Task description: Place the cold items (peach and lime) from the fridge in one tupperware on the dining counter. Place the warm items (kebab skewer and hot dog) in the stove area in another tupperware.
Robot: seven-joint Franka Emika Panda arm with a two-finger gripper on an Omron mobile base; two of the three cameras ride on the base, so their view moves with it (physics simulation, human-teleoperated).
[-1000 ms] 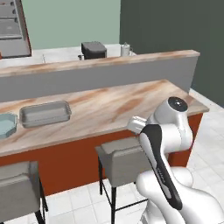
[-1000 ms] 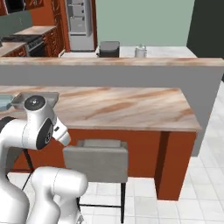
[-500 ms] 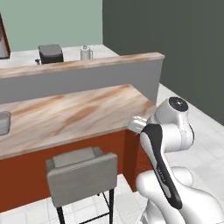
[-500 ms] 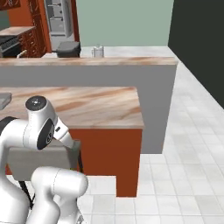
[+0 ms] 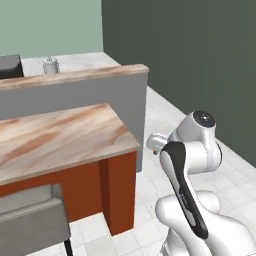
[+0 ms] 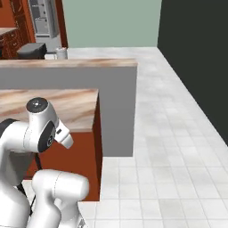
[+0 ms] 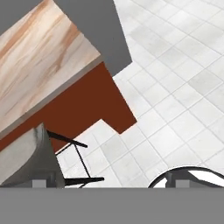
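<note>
Beige-pink marble of the dining counter (image 5: 60, 135) ends just beside the folded arm, whose gripper (image 7: 109, 183), jaws wide and empty, hangs over white floor tiles (image 7: 175, 87) past the counter's corner, tucked in presumably for driving toward the fridge (image 6: 43, 18).

a grey stool (image 5: 31, 217) is set against the red-brown base, its dark legs seen in the hand view. a higher grey-fronted ledge (image 5: 75, 95) is topped by a marbled strip. a small pale canister (image 5: 50, 65) and a dark appliance (image 6: 31, 50) are seen behind it. white floor tiles (image 6: 169, 133) are bordered by a dark wall (image 5: 200, 60).
</note>
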